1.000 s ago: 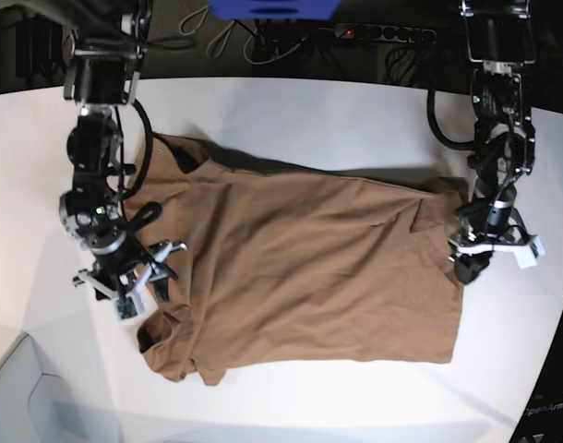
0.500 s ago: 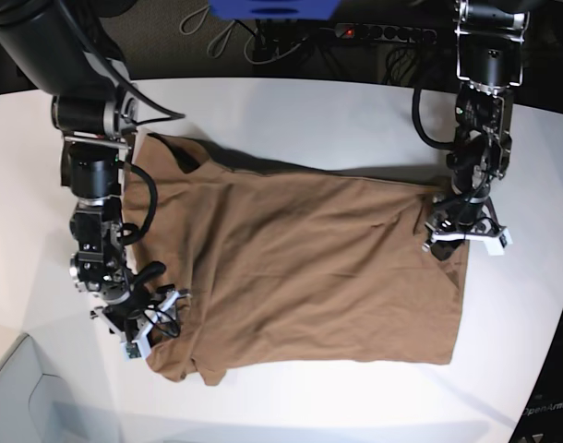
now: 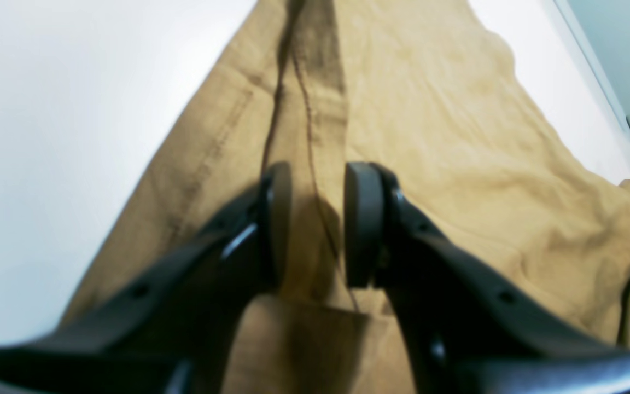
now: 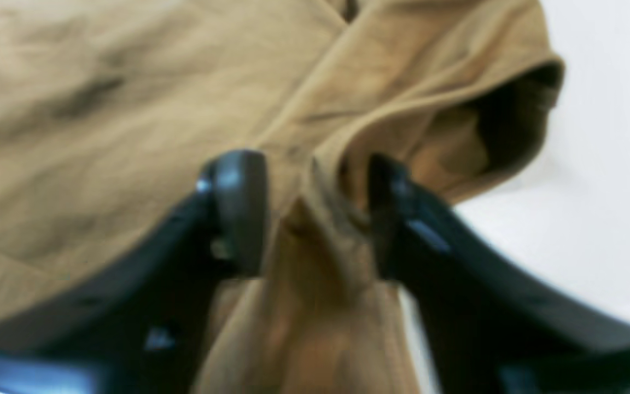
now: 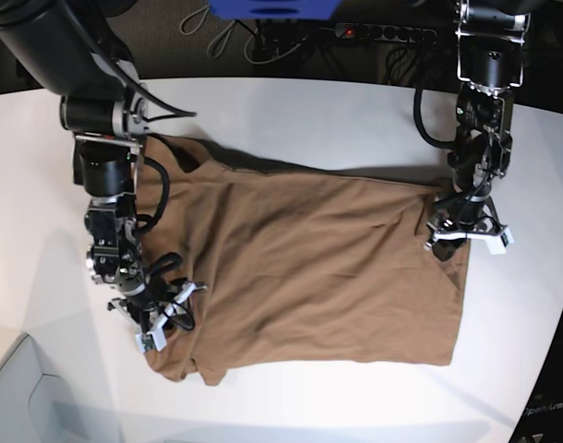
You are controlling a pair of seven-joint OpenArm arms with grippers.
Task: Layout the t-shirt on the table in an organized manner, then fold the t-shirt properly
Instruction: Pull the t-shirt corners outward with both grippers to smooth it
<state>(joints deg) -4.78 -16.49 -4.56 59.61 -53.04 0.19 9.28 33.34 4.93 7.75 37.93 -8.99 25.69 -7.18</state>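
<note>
- You have the t-shirt (image 5: 309, 268) spread across the middle of the table (image 5: 291, 111), mostly flat, with its long axis running left to right in the base view.
- The collar and sleeves lie at that view's left end, the hem at its right end near your left arm.
- Your left gripper (image 3: 318, 224) is down on the cloth at the hem end. Its jaws stand a narrow gap apart, with a raised fold and a dark seam line running between them. You cannot tell from the wrist view whether the pads (image 3: 279, 219) actually pinch that fold.
- Your right gripper (image 4: 315, 213) is at the lower sleeve, by the shirt's near-left corner in the base view. Its jaws are partly open, and a bunched ridge of sleeve fabric stands up between them, not pressed from both sides.
- The sleeve opening gapes just beyond the right fingertips (image 4: 238, 208), its dark inside showing.
</note>
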